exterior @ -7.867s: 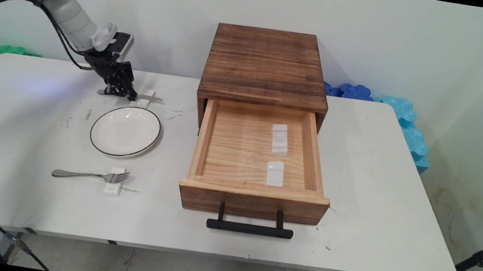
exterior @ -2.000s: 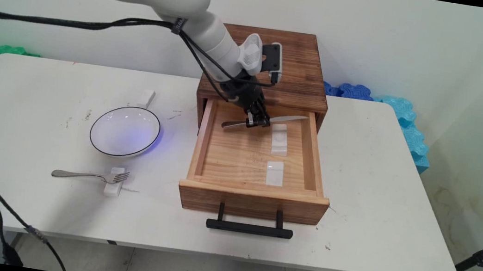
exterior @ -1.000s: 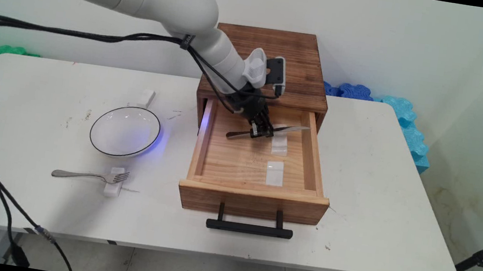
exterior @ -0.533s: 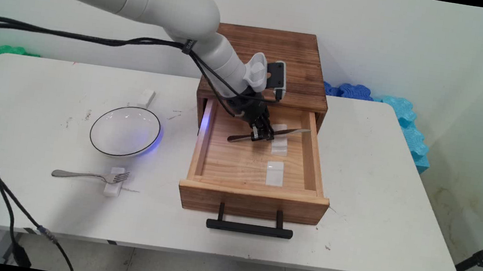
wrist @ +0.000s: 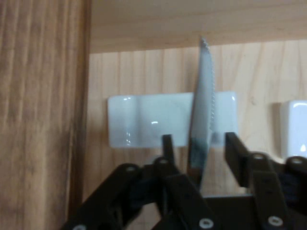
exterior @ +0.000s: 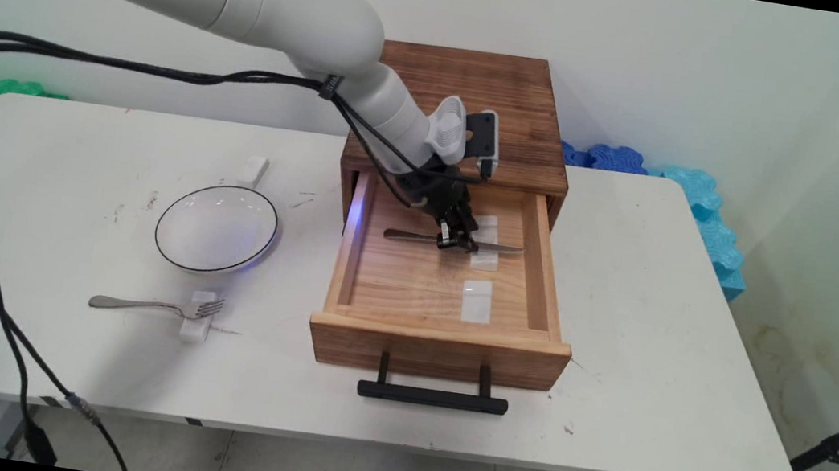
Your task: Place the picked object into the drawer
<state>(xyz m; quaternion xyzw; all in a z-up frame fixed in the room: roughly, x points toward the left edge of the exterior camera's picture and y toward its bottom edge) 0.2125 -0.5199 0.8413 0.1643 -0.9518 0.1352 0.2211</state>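
Observation:
A table knife (exterior: 459, 243) lies level across the open wooden drawer (exterior: 437, 351), its serrated blade (wrist: 202, 96) resting on a white cutlery rest (wrist: 144, 120). My gripper (exterior: 455, 242) hangs low inside the drawer over the knife's middle. In the hand view the gripper (wrist: 199, 141) is open, with a small gap on each side of the knife. The far cutlery rest (exterior: 487, 261) sits at the drawer's right, half hidden by knife and gripper. A second white rest (exterior: 477, 301) lies nearer the drawer front, bare.
The drawer juts from a dark wooden cabinet (exterior: 461, 103) at the table's back. To the left stand a white plate (exterior: 217, 227), a fork (exterior: 151, 305) propped on a white rest (exterior: 197, 326), and another bare rest (exterior: 255, 169) behind the plate.
The gripper carried the knife from the table's left into the drawer and sank. The knife, tilted half a second ago, now lies level on the rest, and the fingers have parted from it.

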